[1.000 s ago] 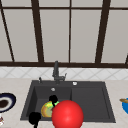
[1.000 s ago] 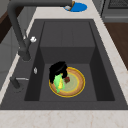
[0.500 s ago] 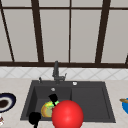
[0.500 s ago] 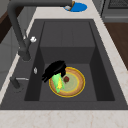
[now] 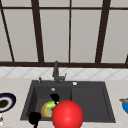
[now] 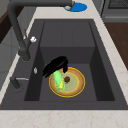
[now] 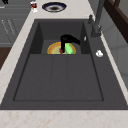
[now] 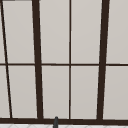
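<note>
My right hand [image 6: 56, 67] is open above the corn cob in its green husk [image 6: 58, 80] on the plate [image 6: 77, 86] in the sink [image 6: 67, 32]. Corn looks firm; grip its middle. Left hand [image 5: 34, 118] idles.

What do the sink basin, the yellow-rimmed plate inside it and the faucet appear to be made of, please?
Sink basin: dark grey, matte, probably stone composite; no glare.
Plate: likely glazed ceramic, judging by its yellow rim and painted centre, though plastic is possible.
Faucet: dark matte, probably coated metal.
A hand lies over the plate.
</note>
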`<act>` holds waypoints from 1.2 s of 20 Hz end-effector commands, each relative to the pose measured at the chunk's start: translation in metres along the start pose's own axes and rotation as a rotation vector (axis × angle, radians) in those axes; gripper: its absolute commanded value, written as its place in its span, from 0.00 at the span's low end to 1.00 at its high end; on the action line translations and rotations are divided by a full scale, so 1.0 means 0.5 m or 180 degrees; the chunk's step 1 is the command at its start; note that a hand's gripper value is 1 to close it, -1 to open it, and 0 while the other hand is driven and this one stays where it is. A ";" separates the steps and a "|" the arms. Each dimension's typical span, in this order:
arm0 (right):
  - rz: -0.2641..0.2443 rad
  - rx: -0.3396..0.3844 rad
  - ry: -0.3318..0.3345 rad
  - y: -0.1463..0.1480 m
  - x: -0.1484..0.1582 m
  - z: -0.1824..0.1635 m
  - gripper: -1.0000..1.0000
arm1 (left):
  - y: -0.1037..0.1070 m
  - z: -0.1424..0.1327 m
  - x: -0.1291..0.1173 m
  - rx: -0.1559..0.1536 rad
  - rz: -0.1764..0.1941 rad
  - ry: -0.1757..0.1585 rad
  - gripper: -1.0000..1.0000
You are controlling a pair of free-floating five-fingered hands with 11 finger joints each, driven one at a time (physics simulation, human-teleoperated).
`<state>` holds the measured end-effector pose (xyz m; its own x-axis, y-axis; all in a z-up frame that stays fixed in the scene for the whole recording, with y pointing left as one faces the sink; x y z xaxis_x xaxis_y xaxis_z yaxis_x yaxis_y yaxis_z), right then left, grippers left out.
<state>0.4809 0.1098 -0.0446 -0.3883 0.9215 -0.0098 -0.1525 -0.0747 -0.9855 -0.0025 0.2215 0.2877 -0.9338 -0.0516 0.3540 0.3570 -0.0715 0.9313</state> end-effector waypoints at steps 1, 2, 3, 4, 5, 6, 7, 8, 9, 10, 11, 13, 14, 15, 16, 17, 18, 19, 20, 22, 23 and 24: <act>-0.0031 0.0048 -0.0006 -0.014 -0.019 0.033 0.00 | 0.000 0.000 0.000 0.0000 0.0000 0.0000 0.50; -0.0021 0.0024 -0.0004 -0.019 -0.025 0.039 0.00 | 0.000 0.000 0.000 0.0000 0.0000 0.0000 0.50; -0.0016 0.0004 0.0040 -0.021 -0.027 0.038 0.00 | 0.000 0.000 0.000 0.0000 0.0000 0.0000 0.50; -0.0011 0.0046 -0.0003 -0.017 -0.018 0.027 0.00 | 0.000 0.000 0.000 0.0000 0.0000 0.0000 0.50; 0.0011 0.0009 0.0005 -0.012 -0.018 0.028 0.00 | 0.000 0.000 0.000 0.0000 0.0000 0.0000 0.50; 0.0013 0.0016 0.0010 -0.013 -0.020 0.029 0.00 | 0.000 0.000 0.000 0.0000 0.0000 0.0000 0.50; 0.0019 0.0016 -0.0001 -0.014 -0.023 0.029 0.00 | 0.000 0.000 0.000 0.0000 0.0000 0.0000 0.50; 0.0020 0.0017 0.0006 -0.017 -0.028 0.031 0.00 | 0.000 0.000 0.000 0.0000 0.0000 0.0000 0.50; 0.0019 0.0018 0.0016 -0.020 -0.034 0.034 0.00 | 0.000 0.000 0.000 0.0000 0.0000 0.0000 0.50; 0.0010 0.0014 0.0003 -0.024 -0.041 0.038 0.00 | 0.000 0.000 0.000 0.0000 0.0000 0.0000 0.50; 0.0026 0.0016 -0.0072 -0.028 -0.042 0.043 0.00 | 0.000 0.000 0.000 0.0000 0.0000 0.0000 0.50; 0.0028 0.0007 -0.0082 -0.042 -0.052 0.052 0.00 | 0.000 0.000 0.000 0.0000 0.0000 0.0000 0.50; 0.0032 0.0005 -0.0089 -0.047 -0.056 0.056 0.00 | 0.000 0.000 0.000 0.0000 0.0000 0.0000 0.50; 0.0032 0.0017 -0.0093 -0.053 -0.060 0.061 0.00 | 0.000 0.000 0.000 0.0000 0.0000 0.0000 0.50; 0.0023 0.0025 -0.0087 -0.059 -0.062 0.064 0.00 | 0.000 0.000 0.000 0.0000 0.0000 0.0000 0.50; 0.0015 0.0023 -0.0087 -0.066 -0.068 0.067 0.00 | 0.000 0.000 0.000 0.0000 0.0000 0.0000 0.50; -0.0002 0.0018 -0.0081 -0.071 -0.072 0.072 0.00 | 0.000 0.000 0.000 0.0000 0.0000 0.0000 0.50; -0.0019 0.0012 -0.0078 -0.079 -0.076 0.077 0.00 | 0.000 0.000 0.000 0.0000 0.0000 0.0000 0.50; -0.0035 0.0005 -0.0079 -0.084 -0.080 0.082 0.00 | 0.000 0.000 0.000 0.0000 0.0000 0.0000 0.50; -0.0065 -0.0007 -0.0064 -0.098 -0.088 0.094 0.00 | 0.000 0.000 0.000 0.0000 0.0000 0.0000 0.50; -0.0073 -0.0006 -0.0058 -0.106 -0.093 0.100 0.00 | 0.000 0.000 0.000 0.0000 0.0000 0.0000 0.50; -0.0086 0.0022 -0.0053 -0.113 -0.096 0.103 0.00 | 0.000 0.000 0.000 0.0000 0.0000 0.0000 0.50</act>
<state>0.4638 0.0569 0.0093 -0.3983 0.9172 -0.0080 -0.1590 -0.0776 -0.9842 -0.0025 0.2215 0.2877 -0.9338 -0.0516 0.3540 0.3570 -0.0715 0.9313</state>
